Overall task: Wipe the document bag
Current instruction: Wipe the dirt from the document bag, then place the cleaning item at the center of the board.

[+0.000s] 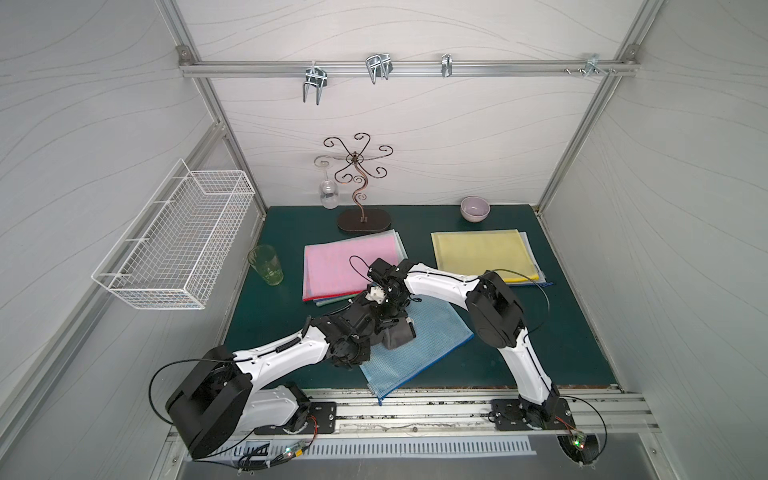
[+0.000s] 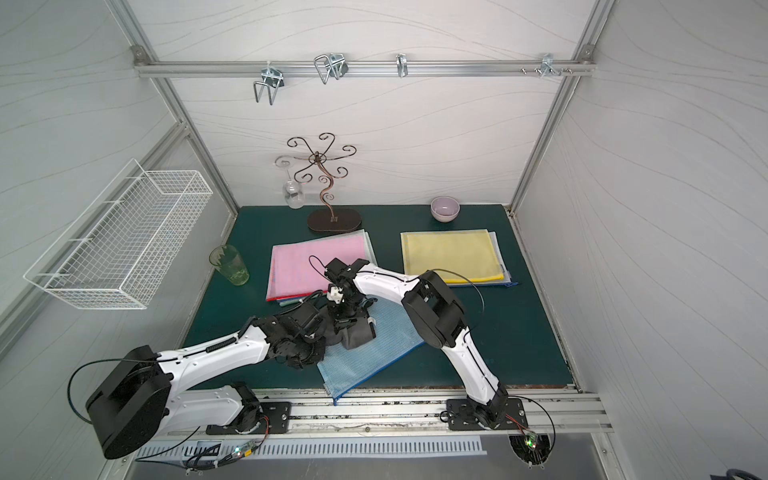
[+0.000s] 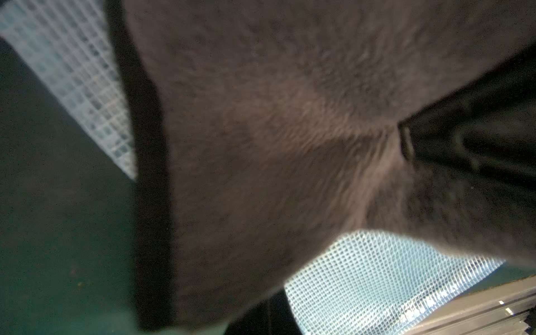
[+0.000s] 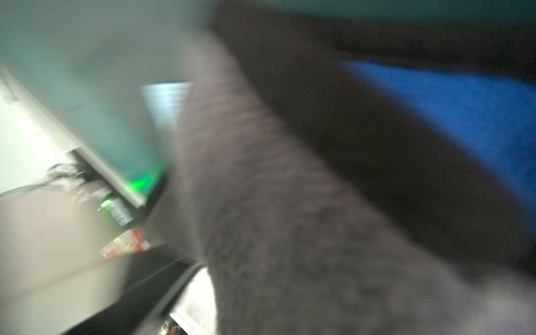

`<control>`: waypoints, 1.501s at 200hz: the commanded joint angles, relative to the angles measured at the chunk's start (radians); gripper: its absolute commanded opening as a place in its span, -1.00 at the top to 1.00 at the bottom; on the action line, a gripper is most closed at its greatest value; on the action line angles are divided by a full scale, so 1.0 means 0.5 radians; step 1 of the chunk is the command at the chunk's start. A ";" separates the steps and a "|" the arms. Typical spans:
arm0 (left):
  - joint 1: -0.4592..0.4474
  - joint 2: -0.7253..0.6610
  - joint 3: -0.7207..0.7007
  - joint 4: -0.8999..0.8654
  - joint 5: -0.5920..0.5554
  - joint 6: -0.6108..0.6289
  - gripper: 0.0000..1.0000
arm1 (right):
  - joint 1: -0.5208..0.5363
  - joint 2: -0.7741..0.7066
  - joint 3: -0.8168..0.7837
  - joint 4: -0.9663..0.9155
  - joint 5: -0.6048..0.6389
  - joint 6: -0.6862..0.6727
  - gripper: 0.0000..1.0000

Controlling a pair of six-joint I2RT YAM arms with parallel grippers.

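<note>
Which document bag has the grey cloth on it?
The blue document bag in front; the grey cloth lies on it. The pink bag and yellow bag carry none.

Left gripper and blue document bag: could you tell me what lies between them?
The dark grey cloth, pinched in the left gripper, rests on the blue document bag (left wrist view).

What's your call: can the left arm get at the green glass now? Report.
Probably yes: the green glass stands alone on that arm's side, nothing between. But the left gripper is shut on the grey cloth, so it must release first.
</note>
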 commanded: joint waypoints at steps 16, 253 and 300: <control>0.021 -0.055 -0.090 -0.094 -0.159 -0.065 1.00 | -0.515 -0.322 -0.443 -0.051 0.405 0.085 1.00; 0.031 -0.025 -0.014 -0.136 -0.199 0.043 1.00 | -1.155 -1.736 -1.632 -0.319 0.531 0.346 1.00; 0.039 -0.053 0.012 -0.129 -0.193 0.053 1.00 | -1.588 -2.057 -1.764 -0.391 0.811 0.419 1.00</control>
